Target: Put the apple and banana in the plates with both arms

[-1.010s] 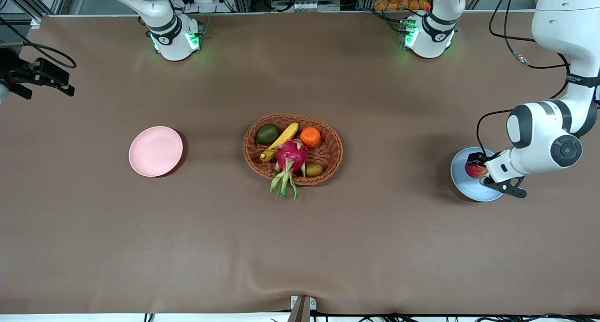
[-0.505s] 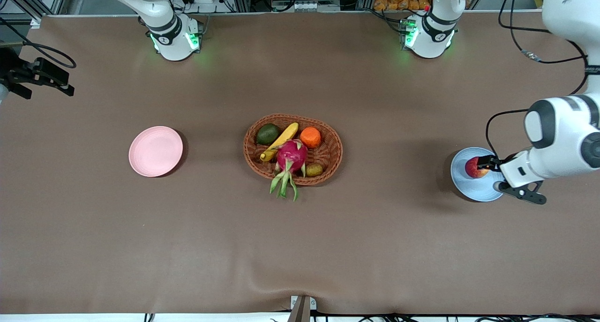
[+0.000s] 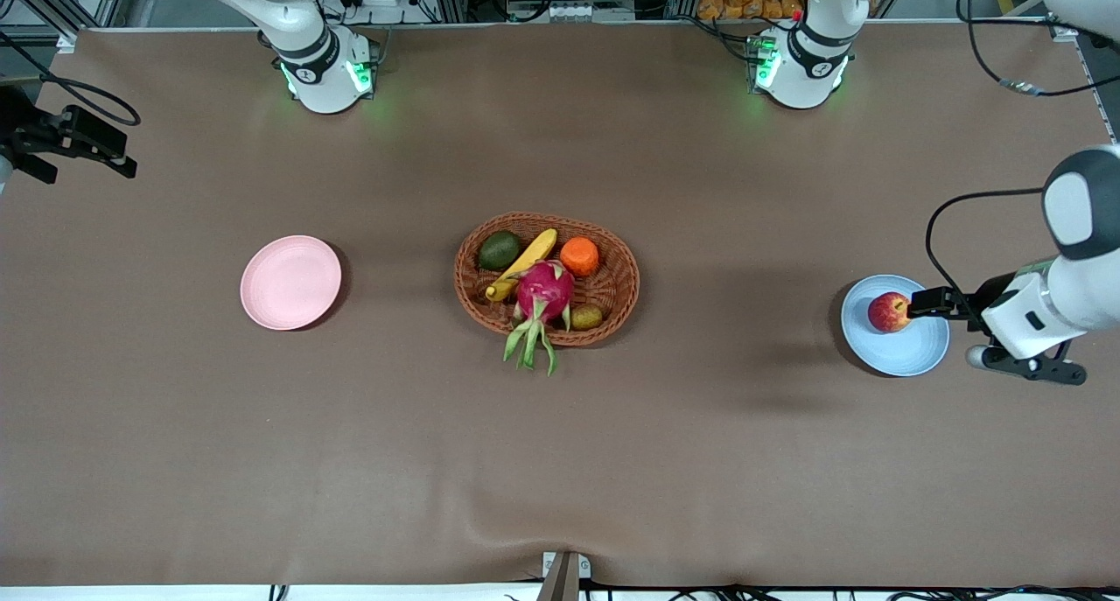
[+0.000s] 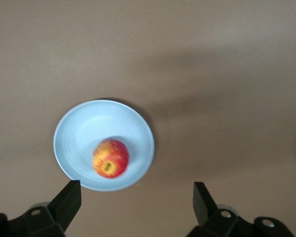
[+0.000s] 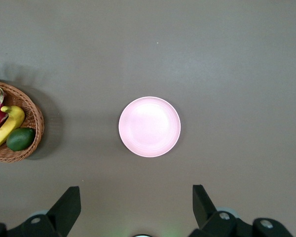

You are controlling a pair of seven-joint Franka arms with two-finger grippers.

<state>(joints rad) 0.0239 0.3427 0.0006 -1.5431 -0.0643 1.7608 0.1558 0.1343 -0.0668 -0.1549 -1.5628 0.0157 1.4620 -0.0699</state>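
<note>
Left gripper (image 4: 133, 197) jaws spread wide, holding nothing, up over the counter (image 3: 700, 452) just beside the blue plate (image 3: 910, 356) at the left arm's end. Apple (image 3: 889, 312) sits loose in that plate. Right gripper (image 5: 133, 205) jaws also apart and empty, high above the bare pink plate (image 3: 290, 283). Banana (image 3: 523, 263) lies in the wicker basket (image 3: 621, 286), mid-counter, beside the avocado (image 3: 500, 250), orange (image 3: 579, 256) and dragon fruit (image 3: 542, 295).

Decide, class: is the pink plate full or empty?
Empty. The pink plate shows only its bare surface; the banana lies in the wicker basket, and the apple sits on the blue plate.
</note>
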